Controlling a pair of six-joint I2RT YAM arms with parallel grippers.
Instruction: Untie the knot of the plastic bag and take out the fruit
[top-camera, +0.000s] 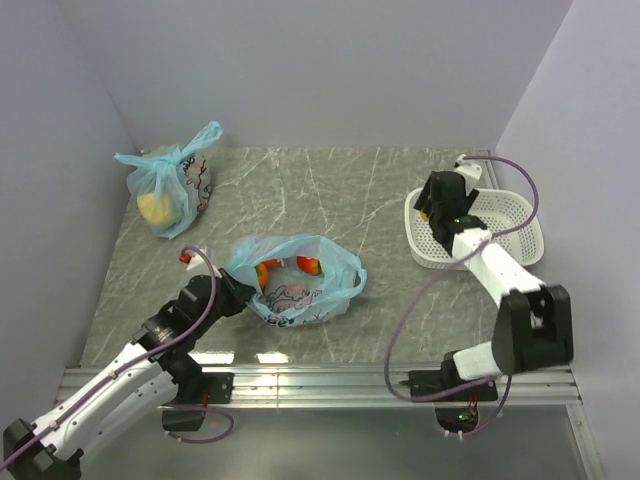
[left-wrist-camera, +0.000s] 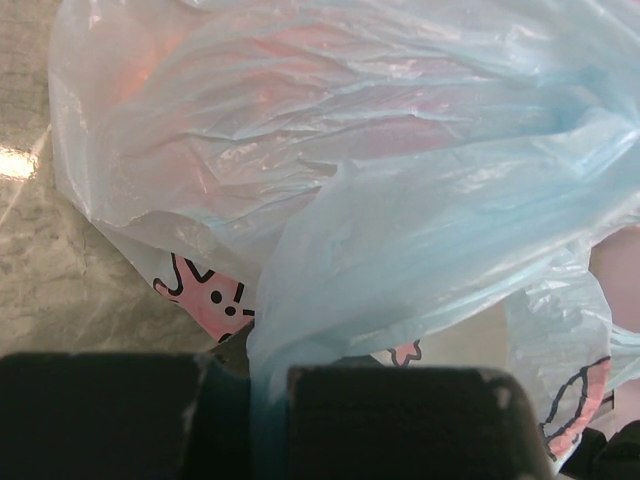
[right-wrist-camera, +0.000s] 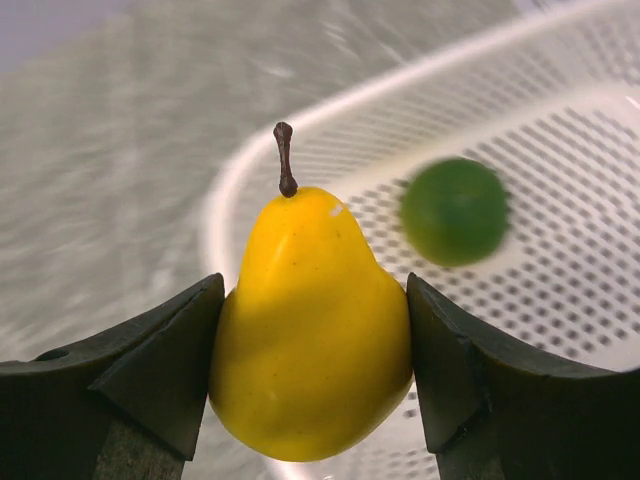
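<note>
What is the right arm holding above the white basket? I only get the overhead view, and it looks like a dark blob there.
Observer: The right wrist view shows a yellow pear with a brown stem, gripped between the right arm's jaws.
Operator: Is anything inside the basket?
Observer: Yes. A round green fruit, blurred, lies on the perforated floor of the basket.
Operator: And the left arm beside the blue bag?
Observer: In the left wrist view, the left arm's jaws are shut on a fold of the plastic bag, with the film pinched between them.
</note>
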